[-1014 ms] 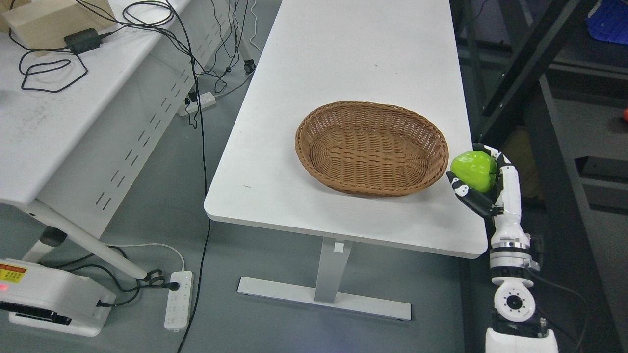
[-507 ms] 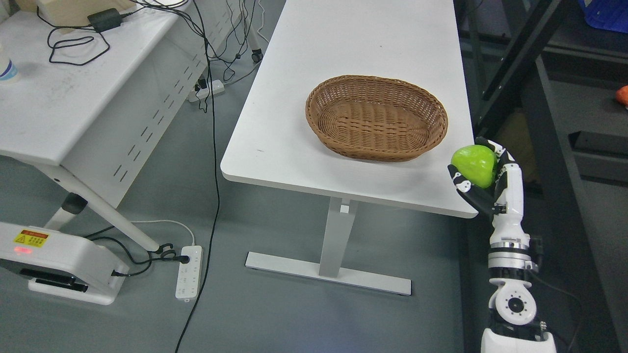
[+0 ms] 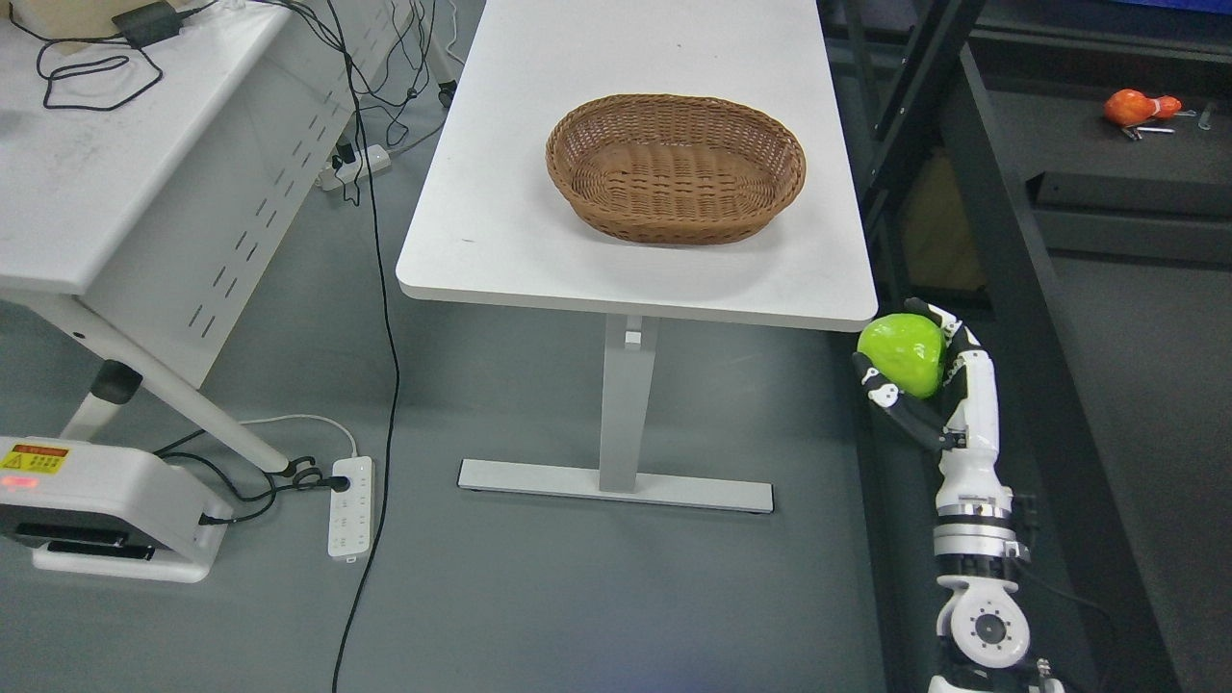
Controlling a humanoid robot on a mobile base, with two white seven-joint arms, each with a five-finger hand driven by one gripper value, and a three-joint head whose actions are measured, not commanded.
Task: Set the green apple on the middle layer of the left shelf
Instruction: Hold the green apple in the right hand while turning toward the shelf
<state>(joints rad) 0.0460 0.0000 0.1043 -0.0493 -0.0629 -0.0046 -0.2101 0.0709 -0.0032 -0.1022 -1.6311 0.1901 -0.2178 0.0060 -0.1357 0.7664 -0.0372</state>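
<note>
Fingers of my right hand [image 3: 914, 385] are curled around the green apple [image 3: 902, 353], gripping it from the sides with the hand pointing forward, level, which I judge keeps the round fruit seated while it is carried. The apple sits in my grip just off the near right corner of the white desk [image 3: 500, 241], clear of its edge and over the floor, well apart from the empty wicker basket [image 3: 676, 166] that stands on the desk. My left hand does not show. Dark shelving [image 3: 1001, 241] runs along the right side, with an orange object [image 3: 1136, 106] lying on one of its layers; the placing on a shelf is not yet done. A yellow and red warning sticker [image 3: 21, 459] marks the white unit at lower left, but its print is too small to read.
</note>
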